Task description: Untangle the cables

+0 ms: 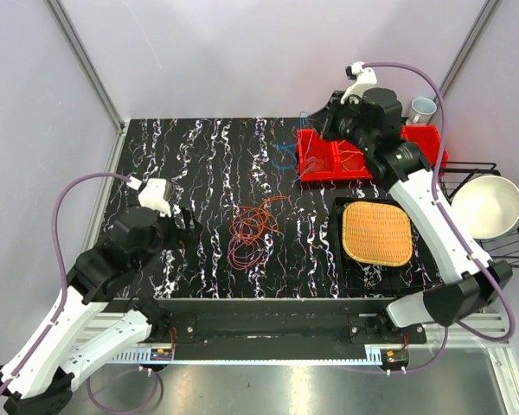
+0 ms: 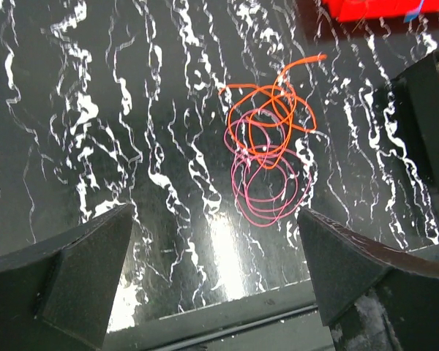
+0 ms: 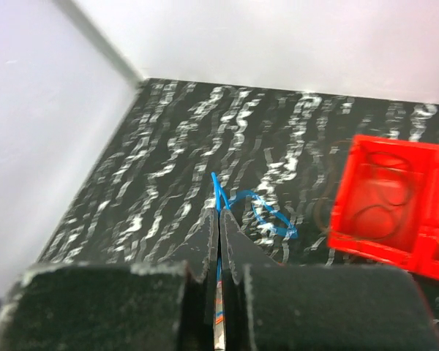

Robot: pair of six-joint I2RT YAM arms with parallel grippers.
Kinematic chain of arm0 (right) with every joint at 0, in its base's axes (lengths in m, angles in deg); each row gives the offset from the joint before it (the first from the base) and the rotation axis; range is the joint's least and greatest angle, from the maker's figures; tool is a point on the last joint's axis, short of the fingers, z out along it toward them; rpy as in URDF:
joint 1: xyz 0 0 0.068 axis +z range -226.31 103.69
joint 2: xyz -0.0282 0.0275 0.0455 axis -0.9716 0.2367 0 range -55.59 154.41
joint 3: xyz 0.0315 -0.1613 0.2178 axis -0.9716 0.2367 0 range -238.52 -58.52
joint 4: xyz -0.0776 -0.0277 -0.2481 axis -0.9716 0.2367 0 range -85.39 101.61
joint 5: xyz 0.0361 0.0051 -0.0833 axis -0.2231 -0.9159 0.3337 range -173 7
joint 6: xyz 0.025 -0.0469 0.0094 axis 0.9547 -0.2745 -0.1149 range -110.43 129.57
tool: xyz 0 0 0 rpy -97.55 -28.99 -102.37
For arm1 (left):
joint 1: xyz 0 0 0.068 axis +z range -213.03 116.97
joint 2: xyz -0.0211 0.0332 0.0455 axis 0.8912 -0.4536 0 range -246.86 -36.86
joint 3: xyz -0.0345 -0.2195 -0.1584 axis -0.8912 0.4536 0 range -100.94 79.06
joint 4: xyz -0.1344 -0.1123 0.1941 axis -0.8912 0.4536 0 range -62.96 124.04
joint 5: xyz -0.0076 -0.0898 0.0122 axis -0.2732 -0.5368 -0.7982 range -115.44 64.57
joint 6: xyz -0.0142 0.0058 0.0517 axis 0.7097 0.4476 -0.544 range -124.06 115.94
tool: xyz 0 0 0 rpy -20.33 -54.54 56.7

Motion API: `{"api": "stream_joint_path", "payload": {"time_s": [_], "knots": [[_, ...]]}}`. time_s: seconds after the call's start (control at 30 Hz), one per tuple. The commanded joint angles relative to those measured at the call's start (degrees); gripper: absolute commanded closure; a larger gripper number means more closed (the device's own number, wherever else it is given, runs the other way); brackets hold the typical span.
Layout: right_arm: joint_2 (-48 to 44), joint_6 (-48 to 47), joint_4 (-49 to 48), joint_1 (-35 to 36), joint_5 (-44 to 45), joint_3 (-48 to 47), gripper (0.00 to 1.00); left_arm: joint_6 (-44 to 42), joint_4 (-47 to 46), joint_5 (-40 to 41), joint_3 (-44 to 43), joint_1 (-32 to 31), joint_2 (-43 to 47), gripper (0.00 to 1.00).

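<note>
**Item 1.** Thin blue looping wire point(image 3: 278, 213). One end is pinched between the fully closed fingers of the right gripper point(image 3: 219, 219). Its loop trails over the black, white-veined table point(image 1: 199, 156), just beside the red plastic bin point(image 1: 320, 175).

**Item 2.** Thin orange-red wire point(image 2: 271, 102) and pink-magenta wire point(image 2: 271, 197), lying mid-table as interlaced coils, well apart from the blue wire.

**Left gripper** point(image 2: 214, 219). Spread wide, holding nothing, near the coils.

**Handling.** The wires are probably light, limp, springy and prone to snagging. The orange-red wire's free end, clear of the crossings, looks the best place to take hold.
</note>
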Motion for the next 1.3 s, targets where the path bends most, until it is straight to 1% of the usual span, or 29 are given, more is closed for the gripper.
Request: {"api": "stream_joint_path", "payload": {"time_s": [0.0, 0.1, 0.23, 0.4, 0.57, 1.0, 1.13, 1.27], "knots": [[3.68, -3.22, -0.56, 0.16, 9.59, -5.45, 1.0, 2.33, -0.85, 0.95, 2.33, 0.01, 1.79, 0.01], [6.23, -4.45, -0.56, 0.07, 12.41, -7.57, 1.0, 3.03, -1.37, 1.48, 4.7, 0.01, 3.11, 0.01], [8.96, -5.41, -0.56, -1.33, 15.85, -10.2, 1.0, 2.68, -1.46, 0.95, 4.09, 0.01, 2.94, 0.01], [12.56, -3.66, -0.48, -4.76, 15.33, -12.93, 1.0, 2.77, -2.86, 1.04, 5.75, 0.01, 2.33, 0.01], [15.55, -2.87, -0.83, -7.39, 16.2, -14.07, 1.0, 1.98, -2.78, 0.25, 5.41, 0.01, 0.74, 0.01], [22.67, 0.73, -3.46, -9.68, 10.32, -13.11, 1.0, 2.41, -3.22, 1.74, 5.58, 0.1, 2.32, 0.01], [24.43, 1.53, -4.08, -9.68, 8.04, -14.68, 1.0, 2.33, -3.22, 1.83, 5.76, 0.36, 2.5, 0.01], [26.97, 1.7, -4.08, -9.77, 7.86, -16.97, 1.0, 2.24, -3.22, 1.66, 5.58, 0.63, 2.06, 0.01]]}}
